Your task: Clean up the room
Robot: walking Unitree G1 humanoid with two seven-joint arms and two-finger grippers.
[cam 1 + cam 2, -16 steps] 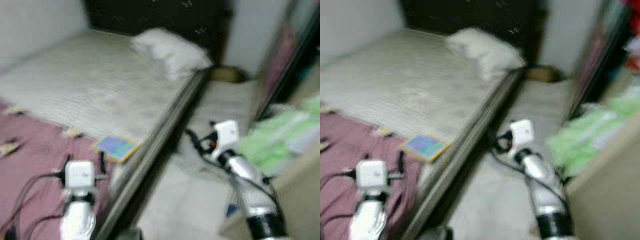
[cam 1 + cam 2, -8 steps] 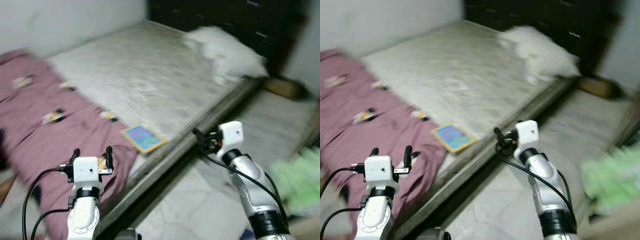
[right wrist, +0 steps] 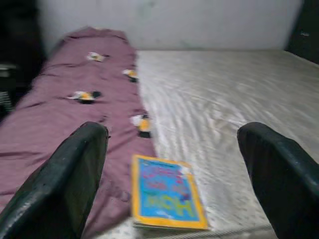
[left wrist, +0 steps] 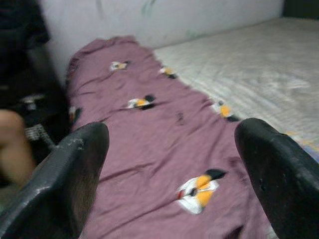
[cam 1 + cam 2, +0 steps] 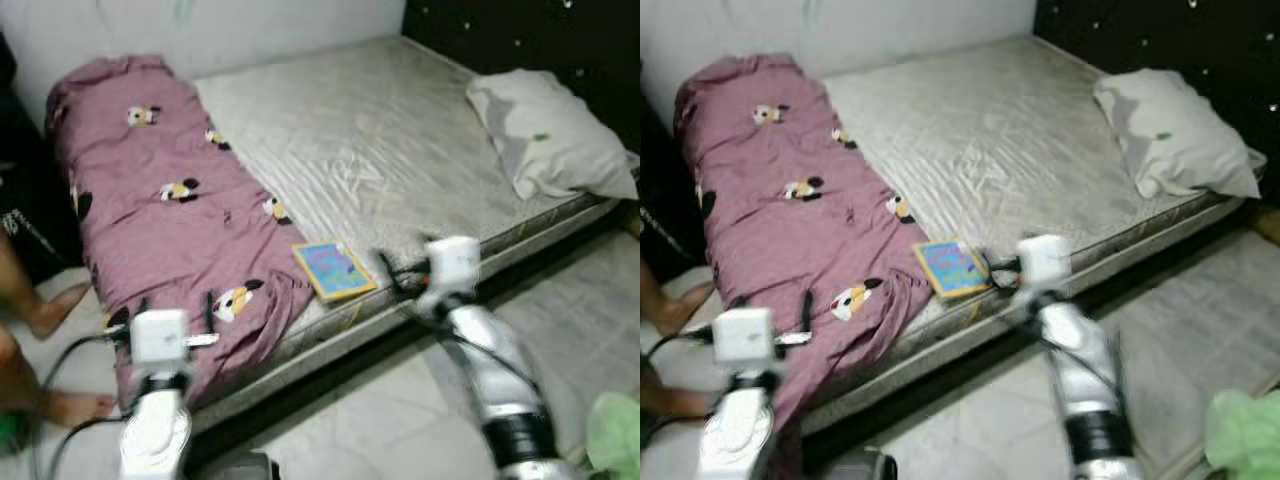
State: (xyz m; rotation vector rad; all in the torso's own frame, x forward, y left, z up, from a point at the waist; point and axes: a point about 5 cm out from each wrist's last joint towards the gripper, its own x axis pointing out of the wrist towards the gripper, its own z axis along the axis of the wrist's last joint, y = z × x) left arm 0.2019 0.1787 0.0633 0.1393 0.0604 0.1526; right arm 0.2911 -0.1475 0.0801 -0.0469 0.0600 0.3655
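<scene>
Robot has swung left to face the bed (image 5: 400, 150): book (image 5: 334, 269) now lies just ahead of the right claw (image 3: 172, 164), blanket (image 5: 170, 210) before the left claw (image 4: 169, 164). Both claws gape wide, empty; tidying likely starts here.

A mauve blanket (image 5: 170, 210) printed with small cartoon birds is lying rumpled along the left side of the bed (image 5: 400, 140), its lower end hanging over the edge. A blue book (image 5: 333, 269) with a yellow border is lying flat just beside it near the edge. A white pillow (image 5: 550, 135) is resting at the head.
</scene>
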